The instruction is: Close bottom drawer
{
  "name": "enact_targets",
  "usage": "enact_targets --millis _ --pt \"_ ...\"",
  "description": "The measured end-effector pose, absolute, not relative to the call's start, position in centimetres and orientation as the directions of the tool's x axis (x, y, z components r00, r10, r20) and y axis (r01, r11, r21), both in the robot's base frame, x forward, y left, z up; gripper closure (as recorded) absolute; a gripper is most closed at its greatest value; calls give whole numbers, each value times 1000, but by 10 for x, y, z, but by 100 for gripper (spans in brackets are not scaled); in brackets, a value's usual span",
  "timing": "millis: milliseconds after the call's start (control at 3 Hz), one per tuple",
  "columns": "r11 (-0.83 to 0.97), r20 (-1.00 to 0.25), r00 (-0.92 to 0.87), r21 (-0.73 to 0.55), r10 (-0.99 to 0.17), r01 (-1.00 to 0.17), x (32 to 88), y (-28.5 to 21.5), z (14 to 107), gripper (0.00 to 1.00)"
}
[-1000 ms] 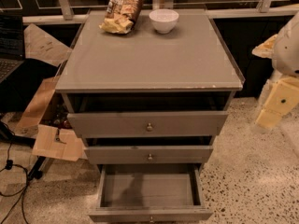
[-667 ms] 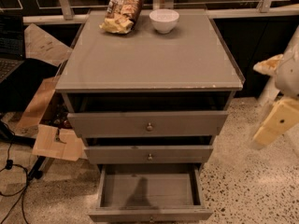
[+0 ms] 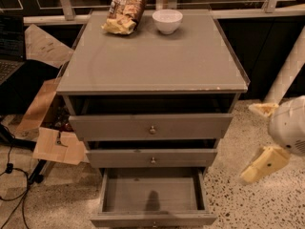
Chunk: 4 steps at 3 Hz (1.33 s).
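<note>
Gripper: the gripper (image 3: 249, 142) hangs off to the right of the cabinet (image 3: 152, 63), level with its lower drawers. Its cream fingers (image 3: 265, 163) are spread wide, gripping and touching nothing.
Bottom drawer: the bottom drawer (image 3: 143, 219) sits at the cabinet's foot, pulled well out.
Since a moment ago: the gripper has dropped lower and edged nearer the cabinet; the drawer is just as far out.
On the cabinet: a chip bag (image 3: 125, 11) and white bowl (image 3: 167, 20), both at the back.
In between: just speckled floor (image 3: 228, 199) between gripper and cabinet.
Left of the cabinet: cardboard (image 3: 52, 147) and cables (image 3: 9, 168).
</note>
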<state>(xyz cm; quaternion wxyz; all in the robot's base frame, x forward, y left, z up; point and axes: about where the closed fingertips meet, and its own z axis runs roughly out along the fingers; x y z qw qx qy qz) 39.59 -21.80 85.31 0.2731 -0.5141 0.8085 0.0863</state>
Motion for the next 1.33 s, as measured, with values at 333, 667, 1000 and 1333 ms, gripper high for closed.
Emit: enact_targets --millis 333,667,1000,1333 --pt "471 -570 -341 -94 -748 -877 388 -214 811 0" --pt "452 -577 -352 -33 -737 -892 385 -206 777 0" --pt "430 -524 -385 40 -760 -902 390 -209 759 0" --pt "427 -510 -392 54 -766 -903 389 -208 757 17"
